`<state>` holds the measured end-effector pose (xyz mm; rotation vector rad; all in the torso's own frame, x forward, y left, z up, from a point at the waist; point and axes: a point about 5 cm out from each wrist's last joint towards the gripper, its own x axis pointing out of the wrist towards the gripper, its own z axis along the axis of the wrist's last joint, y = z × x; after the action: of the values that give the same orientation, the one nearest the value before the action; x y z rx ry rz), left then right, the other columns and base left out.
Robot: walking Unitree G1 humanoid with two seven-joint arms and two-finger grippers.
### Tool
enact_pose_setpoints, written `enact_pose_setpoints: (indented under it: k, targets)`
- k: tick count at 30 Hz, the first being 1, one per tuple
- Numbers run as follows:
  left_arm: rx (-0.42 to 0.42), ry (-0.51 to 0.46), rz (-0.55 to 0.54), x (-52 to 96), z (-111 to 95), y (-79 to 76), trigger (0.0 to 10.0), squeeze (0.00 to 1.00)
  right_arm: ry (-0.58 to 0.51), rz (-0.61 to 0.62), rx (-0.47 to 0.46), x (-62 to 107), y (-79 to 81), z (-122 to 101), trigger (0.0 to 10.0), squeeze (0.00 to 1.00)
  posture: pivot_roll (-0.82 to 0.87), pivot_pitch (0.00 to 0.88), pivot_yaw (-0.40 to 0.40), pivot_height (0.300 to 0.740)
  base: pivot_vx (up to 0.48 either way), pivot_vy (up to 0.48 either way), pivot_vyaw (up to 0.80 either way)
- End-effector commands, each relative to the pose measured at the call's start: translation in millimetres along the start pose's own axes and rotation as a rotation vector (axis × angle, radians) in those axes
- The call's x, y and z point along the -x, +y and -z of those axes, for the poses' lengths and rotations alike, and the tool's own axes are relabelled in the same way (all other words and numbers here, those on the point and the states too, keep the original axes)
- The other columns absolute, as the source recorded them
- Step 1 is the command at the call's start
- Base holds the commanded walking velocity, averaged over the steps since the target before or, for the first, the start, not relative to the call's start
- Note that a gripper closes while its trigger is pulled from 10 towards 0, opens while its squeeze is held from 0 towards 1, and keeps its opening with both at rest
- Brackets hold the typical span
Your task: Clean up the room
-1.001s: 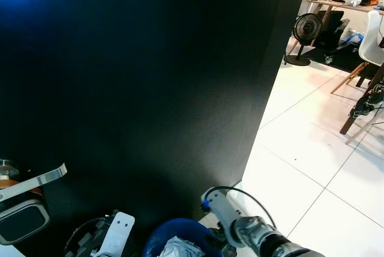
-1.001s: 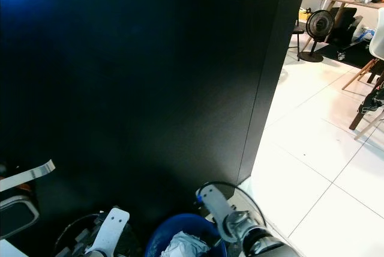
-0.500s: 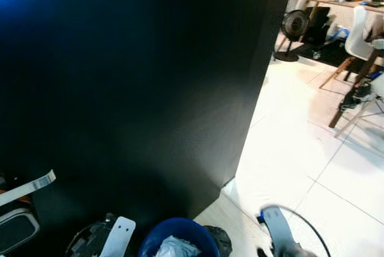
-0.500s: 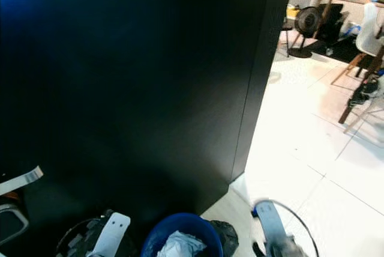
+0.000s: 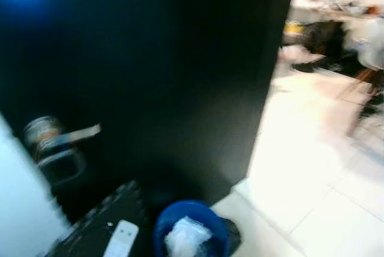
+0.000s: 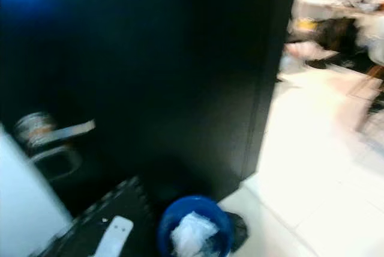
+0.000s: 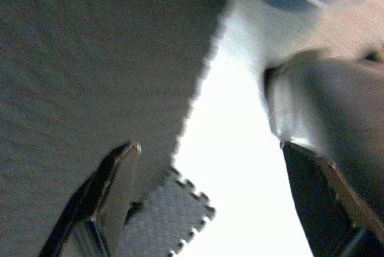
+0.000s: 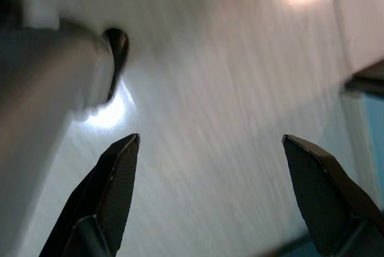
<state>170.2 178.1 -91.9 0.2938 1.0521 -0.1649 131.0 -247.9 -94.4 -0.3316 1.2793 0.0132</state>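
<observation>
A blue bin (image 5: 207, 218) with crumpled white paper (image 5: 185, 239) inside stands on the floor at the foot of a tall black panel (image 5: 150, 77). The head views are blurred. A silver part of my left arm (image 5: 120, 240) shows just left of the bin, over a dark foam mat (image 5: 96, 230). My left gripper (image 7: 210, 146) is open above the grey mat's jigsaw edge (image 7: 180, 209) and white floor. My right gripper (image 8: 211, 139) is open over pale glossy floor, with nothing between its fingers.
White tiled floor (image 5: 318, 167) stretches to the right of the panel. Blurred furniture and clutter (image 5: 336, 23) stand at the far right. A door handle and a dark device (image 5: 51, 143) are mounted on the panel at the left, beside a white surface (image 5: 21, 209).
The whole picture has shifted and blurred, so the camera is moving. My right arm, beside the bin one second ago, swung right and left the head views.
</observation>
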Motion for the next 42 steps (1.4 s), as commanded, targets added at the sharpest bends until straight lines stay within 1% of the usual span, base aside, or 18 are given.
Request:
enact_pose_setpoints:
  k: [1, 3, 7, 15, 22, 24, 26, 28, 29, 31, 33, 39, 42]
  targets:
    - [-0.025, -0.047, -0.004, -1.4, -17, 2.7, 10.0, 0.00, 0.041, -0.008, 0.010, -0.3, 5.7, 12, 10.0, 0.00, 0.12, 0.000, -0.029, 0.731, -0.480, 0.000, 0.00]
    - [-0.029, -0.050, -0.001, -1.6, -18, 1.5, 10.0, 0.00, 0.024, -0.006, 0.026, -1.0, 11.9, 3, 10.0, 0.00, 0.11, 0.000, -0.031, 0.731, -0.454, 0.000, -0.27]
    - [-0.030, -0.053, 0.001, -1.7, -19, 0.4, 10.0, 0.00, 0.025, -0.007, 0.057, -1.3, 15.9, 0, 10.0, 0.00, 0.12, 0.000, -0.032, 0.731, -0.428, 0.000, -0.72]
    - [-0.032, -0.051, 0.003, -1.7, -18, -0.3, 10.0, 0.00, 0.024, 0.006, 0.057, -1.1, 13.1, 2, 10.0, 0.00, 0.12, 0.000, -0.035, 0.731, -0.429, 0.000, -0.65]
    - [-0.038, -0.049, 0.003, -1.6, -17, 0.6, 10.0, 0.00, 0.035, 0.011, 0.079, -0.8, 9.3, 9, 10.0, 0.00, 0.12, 0.000, -0.036, 0.731, -0.430, 0.000, 0.00]
    - [-0.041, -0.055, 0.005, -1.7, -20, 0.1, 10.0, 0.00, 0.049, 0.016, 0.099, -0.1, 3.3, 15, 10.0, 0.00, 0.12, 0.000, -0.039, 0.731, -0.429, 0.000, -0.65]
    - [-0.042, -0.056, 0.005, -1.8, -20, 0.0, 10.0, 0.00, 0.052, 0.017, 0.100, 0.1, 1.4, 16, 10.0, 0.00, 0.12, 0.000, -0.039, 0.731, -0.431, 0.000, -0.77]
    - [-0.044, -0.059, 0.007, -1.9, -21, -0.4, 10.0, 0.00, 0.060, 0.027, 0.102, 1.2, -7.0, 21, 10.0, 0.00, 0.12, 0.000, -0.039, 0.731, -0.431, 0.000, -0.77]
    - [-0.044, -0.059, 0.007, -1.9, -21, -0.4, 10.0, 0.00, 0.060, 0.027, 0.102, 1.2, -7.0, 21, 10.0, 0.00, 0.12, 0.000, -0.039, 0.731, -0.431, 0.000, -0.77]
    - [-0.047, -0.060, 0.008, -1.9, -22, -0.7, 10.0, 0.00, 0.068, 0.041, 0.097, 2.8, -17.1, 27, 10.0, 0.00, 0.12, 0.000, -0.042, 0.731, -0.433, 0.000, -0.77]
    - [-0.049, -0.061, 0.009, -1.9, -22, -0.6, 10.0, 0.00, 0.071, 0.051, 0.090, 4.0, -23.6, 31, 10.0, 0.00, 0.12, 0.000, -0.041, 0.731, -0.433, 0.000, -0.25]
    - [-0.052, -0.060, 0.009, -1.9, -22, -0.3, 10.0, 0.00, 0.080, 0.053, 0.100, 4.7, -26.7, 34, 10.0, 0.00, 0.12, 0.000, -0.038, 0.731, -0.439, 0.000, 0.00]
    - [-0.055, -0.061, 0.011, -1.9, -22, -0.4, 10.0, 0.00, 0.084, 0.044, 0.108, 4.3, -23.2, 34, 10.0, 0.00, 0.12, 0.000, -0.035, 0.731, -0.444, 0.000, -0.79]
